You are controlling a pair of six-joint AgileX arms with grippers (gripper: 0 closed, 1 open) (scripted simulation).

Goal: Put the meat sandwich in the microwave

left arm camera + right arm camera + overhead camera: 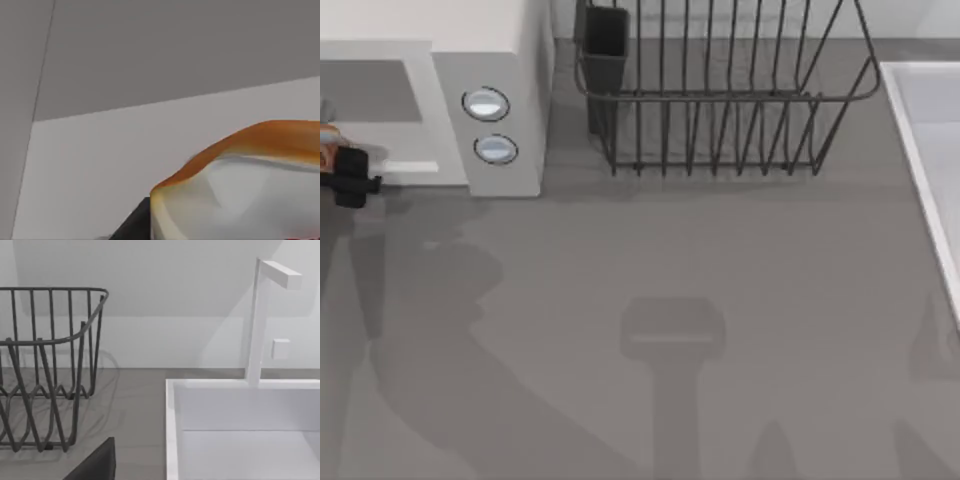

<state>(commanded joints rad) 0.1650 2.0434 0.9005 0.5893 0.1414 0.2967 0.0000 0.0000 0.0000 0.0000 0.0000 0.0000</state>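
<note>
One left claw (345,175) holds the meat sandwich (326,150) at the unlabelled microwave (470,70).

- Microwave (505,90): smooth matt white casing, glossy silvery-blue knobs (485,104).
- Dish rack (720,90): thin dark metal wire.
- Table (720,300): matt grey, faintly grained.
- Sink (240,430): smooth white.

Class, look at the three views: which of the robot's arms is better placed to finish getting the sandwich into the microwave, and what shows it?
The left arm. Its claw sits at the microwave front at the table's left edge, and the meat sandwich fills its wrist view close up. The right wrist view faces the dish rack and sink, far from the microwave.
</note>
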